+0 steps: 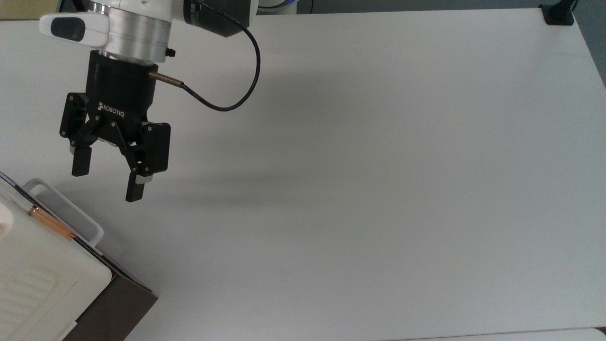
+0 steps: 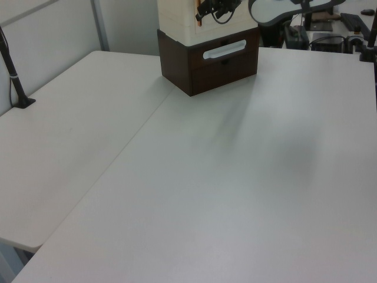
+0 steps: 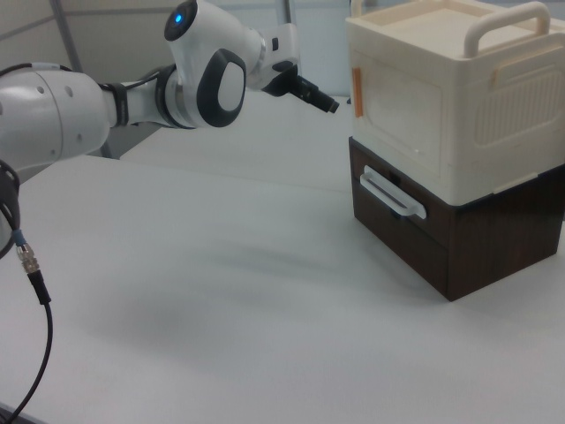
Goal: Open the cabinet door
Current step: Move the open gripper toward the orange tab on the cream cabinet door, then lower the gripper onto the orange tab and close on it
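Cabinet door [image 3: 404,110]: shut — a cream-white panel on the upper box, above the dark drawer unit [image 3: 441,238], at the right view's right.
Handling: looks like stiff, light, smooth plastic — likely swings freely on a hinge.
Hold: the copper-coloured strip [image 3: 357,92] on the panel's edge seems the likeliest purchase.
Gripper [image 1: 107,181]: fingers spread apart, holding nothing, near the cabinet over the white table [image 1: 378,166].
Writing: "ROBOTIQ" on the gripper body.
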Controlling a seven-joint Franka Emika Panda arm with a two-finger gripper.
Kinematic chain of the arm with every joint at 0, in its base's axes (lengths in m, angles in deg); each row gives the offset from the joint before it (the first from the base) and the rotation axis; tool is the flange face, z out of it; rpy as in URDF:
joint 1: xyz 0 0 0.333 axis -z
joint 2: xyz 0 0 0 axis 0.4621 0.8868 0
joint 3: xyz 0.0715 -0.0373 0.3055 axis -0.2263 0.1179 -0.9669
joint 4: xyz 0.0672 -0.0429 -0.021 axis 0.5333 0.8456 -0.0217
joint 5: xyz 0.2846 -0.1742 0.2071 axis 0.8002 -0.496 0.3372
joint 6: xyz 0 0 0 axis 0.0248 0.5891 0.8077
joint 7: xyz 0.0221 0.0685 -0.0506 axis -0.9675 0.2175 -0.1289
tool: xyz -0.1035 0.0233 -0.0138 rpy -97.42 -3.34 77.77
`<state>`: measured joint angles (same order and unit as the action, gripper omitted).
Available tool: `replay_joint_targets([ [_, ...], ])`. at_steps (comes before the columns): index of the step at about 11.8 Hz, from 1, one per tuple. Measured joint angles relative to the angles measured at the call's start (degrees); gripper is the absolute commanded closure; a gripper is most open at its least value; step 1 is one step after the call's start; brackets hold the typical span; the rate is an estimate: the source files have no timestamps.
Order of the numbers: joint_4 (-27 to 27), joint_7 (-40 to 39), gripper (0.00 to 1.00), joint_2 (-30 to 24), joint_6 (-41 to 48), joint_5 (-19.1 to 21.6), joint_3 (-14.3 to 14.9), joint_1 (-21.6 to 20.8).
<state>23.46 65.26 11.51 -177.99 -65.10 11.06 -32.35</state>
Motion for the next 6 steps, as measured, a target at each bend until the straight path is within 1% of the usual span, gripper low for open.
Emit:
replay_joint_targets([
  [2, -4.7, 2.7, 0.01, 3.3, -1.8, 0.0, 3.3, -0.5],
  [4, -6.8, 3.4, 0.01, 5.7, -3.2, 0.0, 6.3, -0.9],
  [6, -9.5, 6.5, 0.03, 9.9, -5.0, 0.0, 10.6, -2.5],
])
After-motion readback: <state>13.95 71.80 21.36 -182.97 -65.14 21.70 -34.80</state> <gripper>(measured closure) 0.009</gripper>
